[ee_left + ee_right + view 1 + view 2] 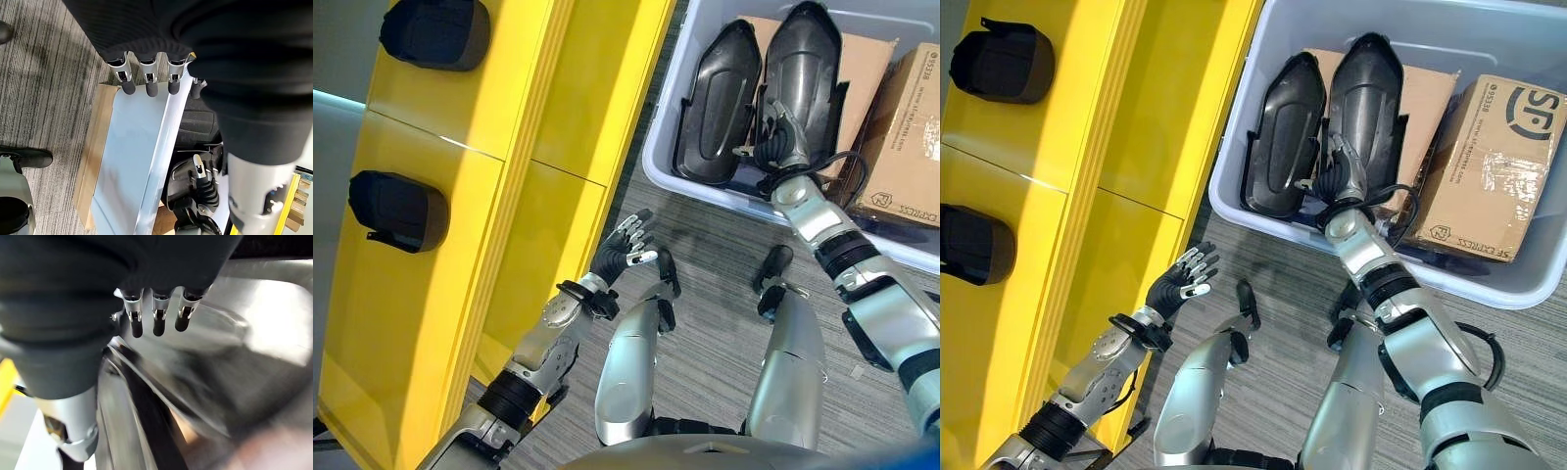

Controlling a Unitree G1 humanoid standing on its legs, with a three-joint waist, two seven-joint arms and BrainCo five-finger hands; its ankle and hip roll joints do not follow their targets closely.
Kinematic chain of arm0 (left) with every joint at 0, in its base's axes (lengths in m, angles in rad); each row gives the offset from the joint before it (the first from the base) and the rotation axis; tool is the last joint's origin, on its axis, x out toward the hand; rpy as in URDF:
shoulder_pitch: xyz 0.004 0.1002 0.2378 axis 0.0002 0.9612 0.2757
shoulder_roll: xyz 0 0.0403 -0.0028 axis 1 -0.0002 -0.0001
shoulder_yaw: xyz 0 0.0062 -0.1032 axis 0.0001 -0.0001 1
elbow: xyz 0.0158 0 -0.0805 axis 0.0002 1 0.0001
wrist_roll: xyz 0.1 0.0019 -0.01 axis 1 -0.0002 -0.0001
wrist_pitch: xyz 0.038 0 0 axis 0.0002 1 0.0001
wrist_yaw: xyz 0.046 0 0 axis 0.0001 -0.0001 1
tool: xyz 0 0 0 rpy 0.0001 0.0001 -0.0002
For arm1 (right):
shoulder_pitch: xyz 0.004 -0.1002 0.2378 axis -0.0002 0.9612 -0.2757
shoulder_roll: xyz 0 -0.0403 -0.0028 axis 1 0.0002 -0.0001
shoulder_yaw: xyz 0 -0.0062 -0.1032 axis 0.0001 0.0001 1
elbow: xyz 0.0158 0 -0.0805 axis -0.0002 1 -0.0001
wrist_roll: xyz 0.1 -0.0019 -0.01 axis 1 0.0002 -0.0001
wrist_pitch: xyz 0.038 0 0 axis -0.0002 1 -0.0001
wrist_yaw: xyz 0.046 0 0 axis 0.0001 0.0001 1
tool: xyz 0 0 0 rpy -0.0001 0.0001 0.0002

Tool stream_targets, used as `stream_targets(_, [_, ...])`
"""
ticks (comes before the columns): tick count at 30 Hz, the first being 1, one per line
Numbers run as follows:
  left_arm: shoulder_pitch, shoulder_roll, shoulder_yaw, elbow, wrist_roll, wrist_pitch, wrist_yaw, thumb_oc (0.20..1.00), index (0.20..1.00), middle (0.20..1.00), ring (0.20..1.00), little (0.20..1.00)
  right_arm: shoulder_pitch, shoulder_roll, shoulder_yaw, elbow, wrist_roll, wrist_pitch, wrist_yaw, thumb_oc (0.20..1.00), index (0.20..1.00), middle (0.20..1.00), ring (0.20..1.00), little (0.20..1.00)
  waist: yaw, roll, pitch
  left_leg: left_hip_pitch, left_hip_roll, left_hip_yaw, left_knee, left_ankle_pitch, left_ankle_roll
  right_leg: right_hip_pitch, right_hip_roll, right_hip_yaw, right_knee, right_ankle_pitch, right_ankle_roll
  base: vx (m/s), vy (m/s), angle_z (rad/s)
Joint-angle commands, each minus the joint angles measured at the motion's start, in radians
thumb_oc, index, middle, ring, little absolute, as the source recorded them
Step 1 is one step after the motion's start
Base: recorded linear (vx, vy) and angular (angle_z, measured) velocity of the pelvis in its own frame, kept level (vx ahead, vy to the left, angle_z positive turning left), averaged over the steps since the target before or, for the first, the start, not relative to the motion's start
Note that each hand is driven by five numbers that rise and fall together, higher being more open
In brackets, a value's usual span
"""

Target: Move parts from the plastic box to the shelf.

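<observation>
Two long black shell-shaped parts lie side by side in the grey plastic box (658, 166), one on the left (720, 98) and one on the right (808, 59). My right hand (778, 145) reaches into the box at the near end of the right part. Its fingers (155, 320) hang relaxed just over that part's glossy surface (220, 357), spread and holding nothing. My left hand (625, 250) hovers open above the floor, between the box and the yellow shelf (460, 245), with nothing in it. Two more black parts (435, 31) (399, 211) sit on the shelf.
Cardboard boxes (1489, 166) fill the right side of the plastic box, one lying under the two parts. The shelf's yellow front edge runs close along the left of the box. Grey striped carpet (715, 245) lies between them.
</observation>
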Motion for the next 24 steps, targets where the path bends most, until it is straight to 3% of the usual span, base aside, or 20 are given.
stream_targets(1, [-0.005,-0.013,-0.070,-0.063,-0.001,-0.073,0.037,1.000,1.000,1.000,1.000,1.000,-0.055,-0.030,-0.067,-0.200,-0.278,-0.154,-0.216,1.000,1.000,1.000,1.000,1.000,-0.004,0.060,0.026,-0.032,0.021,0.012,0.075,-0.097,0.000,0.053,-0.007,0.093,0.015,-0.069,0.120,0.03,0.106,-0.04])
stream_targets(7, [-0.014,-0.043,-0.096,-0.043,-0.035,-0.118,0.079,1.000,1.000,1.000,1.000,1.000,0.011,-0.042,-0.089,-0.433,-0.371,-0.192,-0.265,1.000,1.000,1.000,1.000,1.000,-0.052,0.071,0.026,0.002,0.013,0.042,0.039,-0.088,-0.006,0.068,0.007,0.123,-0.028,-0.063,0.130,0.03,0.115,-0.19])
stream_targets(13, [-0.005,-0.055,-0.107,-0.014,-0.048,-0.158,0.077,1.000,1.000,1.000,1.000,1.000,0.071,-0.044,-0.091,-0.487,-0.371,-0.211,-0.279,1.000,1.000,1.000,1.000,1.000,-0.074,0.079,0.026,0.017,0.012,0.062,0.029,-0.086,-0.010,0.072,0.006,0.130,-0.038,-0.064,0.130,0.02,0.068,-0.09])
stream_targets(16, [-0.002,-0.059,-0.109,-0.006,-0.050,-0.167,0.073,1.000,1.000,1.000,1.000,1.000,0.083,-0.041,-0.091,-0.488,-0.354,-0.190,-0.277,1.000,1.000,1.000,1.000,1.000,-0.077,0.080,0.026,0.019,0.012,0.065,0.029,-0.086,-0.010,0.072,0.005,0.131,-0.036,-0.065,0.128,0.02,0.026,-0.06])
stream_targets(20, [-0.003,-0.059,-0.107,-0.001,-0.052,-0.171,0.070,1.000,1.000,1.000,1.000,1.000,0.102,-0.039,-0.099,-0.468,-0.279,-0.154,-0.267,1.000,1.000,1.000,1.000,1.000,-0.080,0.078,0.026,0.018,0.012,0.067,0.032,-0.090,-0.008,0.069,0.006,0.131,-0.035,-0.067,0.126,0.00,0.004,-0.01])
stream_targets(24, [-0.010,-0.055,-0.098,-0.001,-0.037,-0.152,0.067,1.000,1.000,1.000,1.000,1.000,0.109,-0.023,-0.111,-0.391,-0.077,-0.130,-0.212,1.000,1.000,1.000,1.000,1.000,-0.074,0.073,0.026,0.008,0.014,0.063,0.039,-0.092,-0.006,0.064,0.009,0.129,-0.030,-0.069,0.121,0.00,-0.046,0.00])
